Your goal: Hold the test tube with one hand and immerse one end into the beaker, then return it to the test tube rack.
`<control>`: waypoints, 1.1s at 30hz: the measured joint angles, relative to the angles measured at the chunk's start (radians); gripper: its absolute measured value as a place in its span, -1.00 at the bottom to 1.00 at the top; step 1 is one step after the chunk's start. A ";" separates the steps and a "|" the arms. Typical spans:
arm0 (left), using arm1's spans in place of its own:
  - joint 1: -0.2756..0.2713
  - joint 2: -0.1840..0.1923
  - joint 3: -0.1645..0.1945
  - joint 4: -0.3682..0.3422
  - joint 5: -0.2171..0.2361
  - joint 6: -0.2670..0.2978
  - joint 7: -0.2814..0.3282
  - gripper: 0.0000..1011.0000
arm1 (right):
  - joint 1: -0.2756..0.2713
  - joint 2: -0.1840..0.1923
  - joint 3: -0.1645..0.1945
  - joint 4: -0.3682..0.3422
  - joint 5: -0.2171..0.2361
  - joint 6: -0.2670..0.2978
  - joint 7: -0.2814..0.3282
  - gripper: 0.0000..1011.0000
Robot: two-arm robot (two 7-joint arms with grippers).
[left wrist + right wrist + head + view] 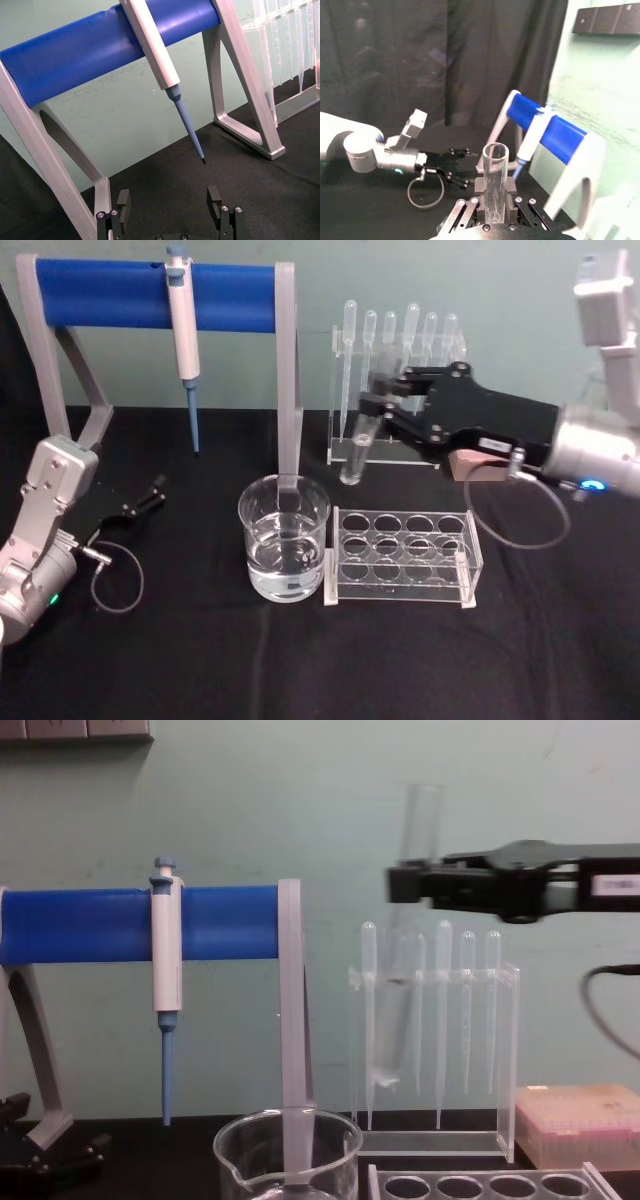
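My right gripper (376, 406) is shut on the test tube (354, 455), a clear glass tube that hangs slightly tilted in the air. It is behind and to the right of the beaker (284, 538), in front of the pipette stand. In the chest view the test tube (396, 1020) has its rounded end a little above the rim of the beaker (288, 1152), off to the right of it, with the gripper (412, 883) clamped near its upper part. From the right wrist, the tube's open mouth (495, 152) stands up between the fingers. The beaker holds clear liquid.
A clear tube rack (402, 556) stands right of the beaker. Behind are the pipette stand (396, 390) and a blue-barred frame (155, 295) holding a white-and-blue pipettor (183, 335). A pink box (580, 1122) sits at the right. My left gripper (169, 202) rests open at the left.
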 joint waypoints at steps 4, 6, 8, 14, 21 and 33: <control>0.000 0.000 0.000 0.000 0.000 0.000 0.000 0.98 | -0.035 0.044 0.028 -0.015 0.018 -0.020 -0.001 -0.53; 0.000 0.000 0.000 0.000 0.000 0.000 0.000 0.98 | -0.058 0.066 0.041 -0.020 0.028 -0.032 0.002 -0.53; 0.000 0.000 0.000 0.000 0.000 0.000 0.000 0.98 | -0.081 0.085 0.051 -0.023 0.034 -0.045 0.008 -0.53; 0.000 0.000 0.000 0.000 0.000 0.000 0.000 0.98 | -0.124 0.110 0.065 -0.021 0.042 -0.068 0.018 -0.53; 0.000 0.000 0.000 0.000 0.000 0.000 0.000 0.98 | -0.148 0.108 0.062 0.001 0.038 -0.082 0.032 -0.54; 0.000 0.000 0.000 0.000 0.000 0.000 0.000 0.98 | -0.160 0.086 0.046 0.032 0.017 -0.087 0.038 -0.53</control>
